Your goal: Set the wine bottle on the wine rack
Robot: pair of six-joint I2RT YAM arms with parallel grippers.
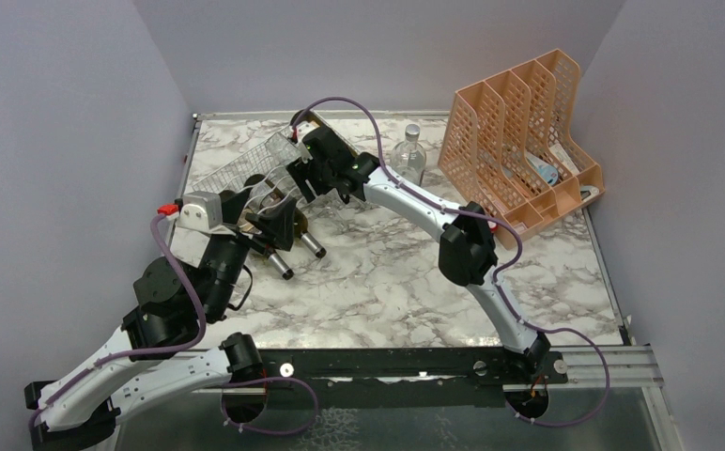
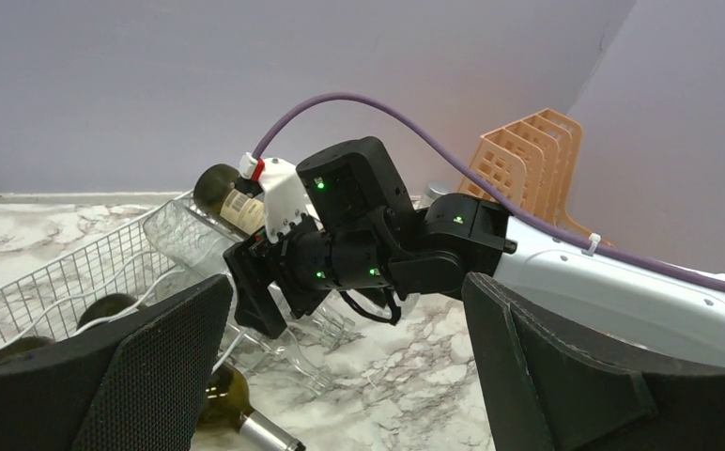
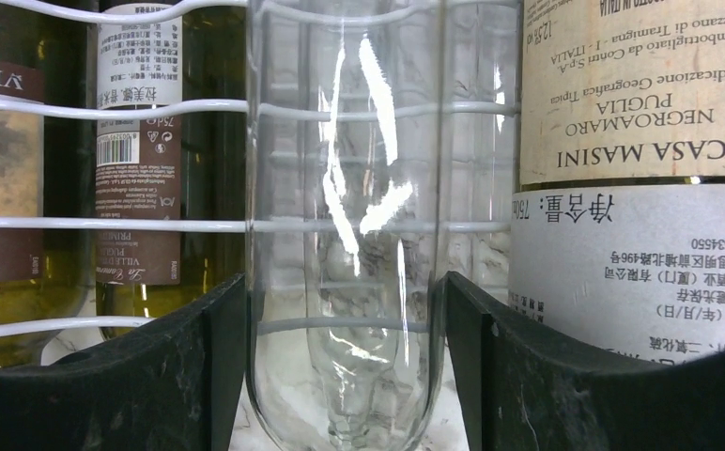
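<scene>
All print shows upside down in the right wrist view. The cream label (image 3: 636,94) on the right-hand bottle reads "CASA MASINI", "NEGROAMARO PUGLIA", "Indicazione Geografica Tipica" and "ITALIA". The white sticker (image 3: 622,272) next to it carries Chinese characters. Behind the wine rack (image 3: 105,225) wires, a brown label (image 3: 138,141) shows a barcode and "75cl". The far-left label (image 3: 2,169) begins "VILL".

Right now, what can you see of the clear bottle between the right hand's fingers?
The clear bottle is colourless, unlabelled glass, apparently empty, with glints on its body, narrowing to a neck at the bottom of the right wrist view. The right hand has a black finger against each side. White wires of the wine rack cross it, and dark labelled bottles flank it.
</scene>
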